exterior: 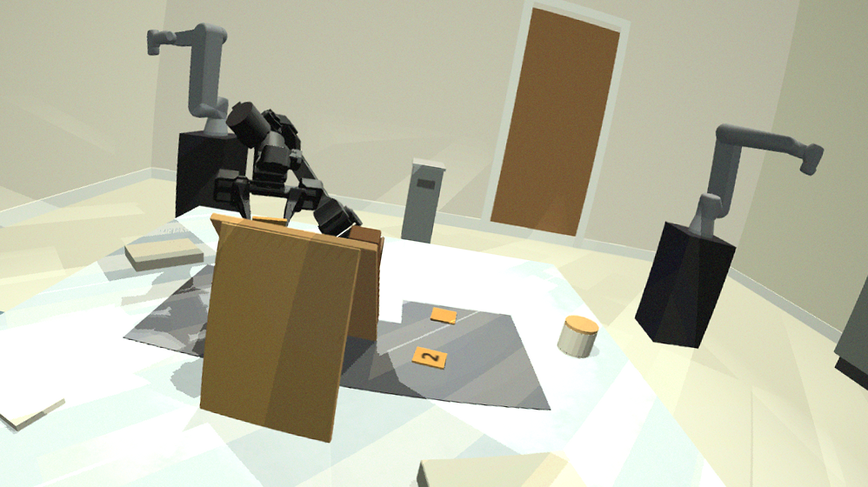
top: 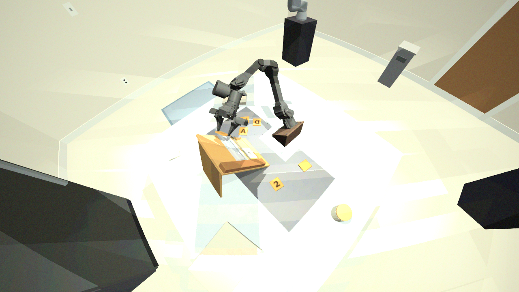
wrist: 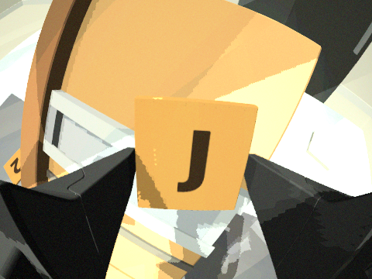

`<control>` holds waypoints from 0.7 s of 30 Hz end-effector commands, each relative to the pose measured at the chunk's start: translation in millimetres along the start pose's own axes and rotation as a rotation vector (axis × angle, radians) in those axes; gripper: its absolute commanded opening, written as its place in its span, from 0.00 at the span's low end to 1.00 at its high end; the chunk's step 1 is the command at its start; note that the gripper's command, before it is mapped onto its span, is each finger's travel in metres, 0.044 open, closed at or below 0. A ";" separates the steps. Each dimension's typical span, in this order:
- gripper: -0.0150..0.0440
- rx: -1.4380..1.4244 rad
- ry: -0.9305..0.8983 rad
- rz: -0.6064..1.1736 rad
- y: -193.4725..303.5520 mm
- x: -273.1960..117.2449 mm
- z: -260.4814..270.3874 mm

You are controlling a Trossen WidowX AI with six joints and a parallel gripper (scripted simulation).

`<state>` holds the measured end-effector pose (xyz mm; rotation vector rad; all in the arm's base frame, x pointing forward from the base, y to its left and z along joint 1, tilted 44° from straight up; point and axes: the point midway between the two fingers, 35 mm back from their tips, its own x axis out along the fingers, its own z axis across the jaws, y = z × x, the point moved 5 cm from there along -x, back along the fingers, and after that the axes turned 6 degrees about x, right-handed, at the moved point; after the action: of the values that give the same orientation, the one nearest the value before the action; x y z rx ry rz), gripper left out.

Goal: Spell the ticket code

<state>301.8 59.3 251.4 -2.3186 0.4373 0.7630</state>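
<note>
One J tile [top: 221, 133] [exterior: 269, 219] [wrist: 195, 155] pinched in the part-open tool [top: 224, 133] [exterior: 265, 220] [wrist: 191, 160], up by the slanted board [top: 214, 149] [exterior: 277, 326] [wrist: 155, 50]; on the gray mat [top: 290, 203] [exterior: 477, 386], near the board, a 2 tile [top: 276, 184] [exterior: 430, 357] [wrist: 14, 167].

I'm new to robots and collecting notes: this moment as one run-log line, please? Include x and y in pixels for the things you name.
gripper [top: 224, 134] [wrist: 191, 160]: shut on J tile [wrist: 170, 128] | place: over board [top: 214, 149] [exterior: 277, 326] [wrist: 155, 50] | release: not yet

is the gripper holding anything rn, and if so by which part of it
A flat square orange tile marked J, pinched by two opposite side edges.
</note>
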 end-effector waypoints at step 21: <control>0.25 0.320 0.350 0.060 69.9 -54.2 -86.7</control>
<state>263.5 -40.9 305.5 -2.1504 0.7158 0.3004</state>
